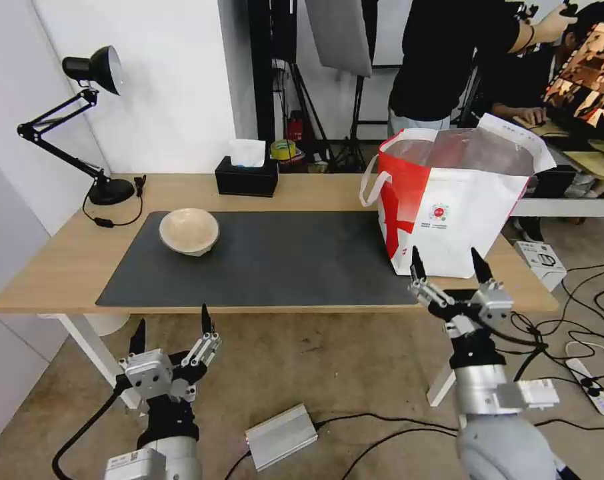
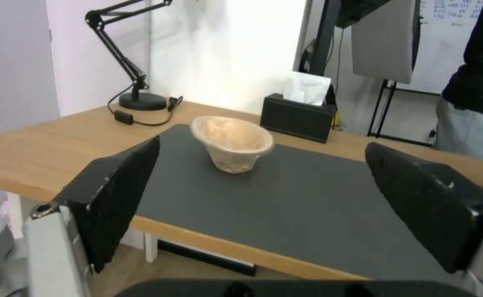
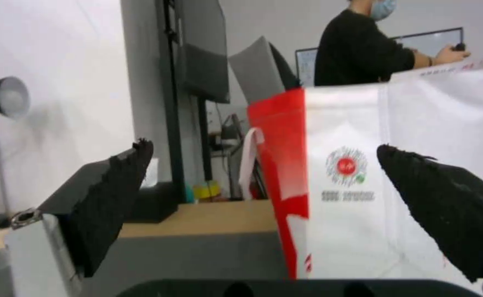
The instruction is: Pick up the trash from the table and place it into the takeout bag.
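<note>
Both grippers are raised in front of the desk, jaws spread wide and empty: the left gripper facing the beige paper bowl, the right gripper facing the takeout bag. That bowl is sitting upright on the dark grey mat, toward its left end, well apart from the bag at the right end. It looks light, thin and easily crushed, so a gentle pinch across its rim seems safest. Its tapering wall and narrow base are showing in the left wrist view, whereas the head view is looking into its hollow. The bag's logo is reading clearly in the right wrist view.
</note>
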Motion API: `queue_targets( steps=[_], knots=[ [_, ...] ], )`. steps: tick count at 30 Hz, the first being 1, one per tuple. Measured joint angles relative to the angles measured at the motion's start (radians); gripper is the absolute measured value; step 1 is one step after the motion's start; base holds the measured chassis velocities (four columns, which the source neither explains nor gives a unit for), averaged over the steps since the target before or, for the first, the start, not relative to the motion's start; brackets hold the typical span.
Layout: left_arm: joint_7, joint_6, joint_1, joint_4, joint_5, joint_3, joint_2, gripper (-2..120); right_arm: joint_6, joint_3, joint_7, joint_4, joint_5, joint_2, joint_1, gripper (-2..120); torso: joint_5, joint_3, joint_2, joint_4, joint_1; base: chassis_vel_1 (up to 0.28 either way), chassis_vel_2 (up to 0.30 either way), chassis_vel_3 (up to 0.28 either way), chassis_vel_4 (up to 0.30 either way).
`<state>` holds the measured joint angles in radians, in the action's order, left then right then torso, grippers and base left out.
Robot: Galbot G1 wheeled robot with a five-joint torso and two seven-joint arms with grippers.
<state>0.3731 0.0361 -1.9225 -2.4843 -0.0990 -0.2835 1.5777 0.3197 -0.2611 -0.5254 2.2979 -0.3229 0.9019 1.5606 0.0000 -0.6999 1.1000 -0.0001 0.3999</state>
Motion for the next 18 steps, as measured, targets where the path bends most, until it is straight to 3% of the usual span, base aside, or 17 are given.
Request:
queue_targets(
  steps=[18],
  knots=[
    [-0.004, -0.014, -0.008, -0.015, -0.004, 0.007, 0.012, 100, 0.018, 0.056, 0.008, -0.004, 0.106, 0.045, 0.102, 100, 0.0000, 0.000, 0.000, 0.0001, 0.000, 0.000, 0.000, 0.000, 0.000]
  ],
)
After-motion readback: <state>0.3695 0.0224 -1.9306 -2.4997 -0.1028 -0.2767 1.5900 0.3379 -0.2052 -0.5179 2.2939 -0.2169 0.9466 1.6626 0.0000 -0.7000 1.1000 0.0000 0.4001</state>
